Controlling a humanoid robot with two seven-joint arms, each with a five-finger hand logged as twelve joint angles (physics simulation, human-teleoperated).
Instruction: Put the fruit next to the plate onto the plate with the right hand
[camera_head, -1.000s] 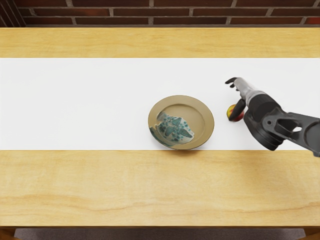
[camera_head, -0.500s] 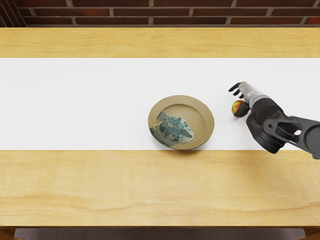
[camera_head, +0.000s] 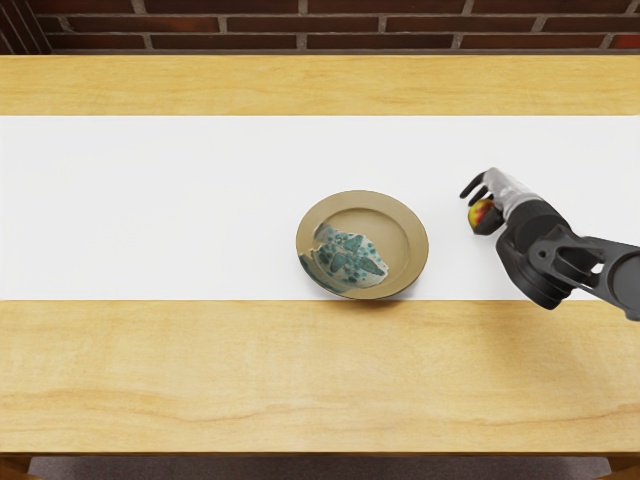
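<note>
A small red and yellow fruit sits on the white runner to the right of the plate, partly covered by my right hand. The dark fingers curl over the fruit from above and it is tucked against the palm. The right arm comes in from the right edge. The tan plate, with a blue-green pattern in its well, lies at the front edge of the runner, about a hand's width left of the fruit. The left arm is out of view.
A white runner crosses the wooden table from left to right. A brick wall stands behind the table's far edge.
My right hand has drawn back to the right and down, and its fingers have closed over the fruit. The fruit has shifted a little up and to the right with the hand.
</note>
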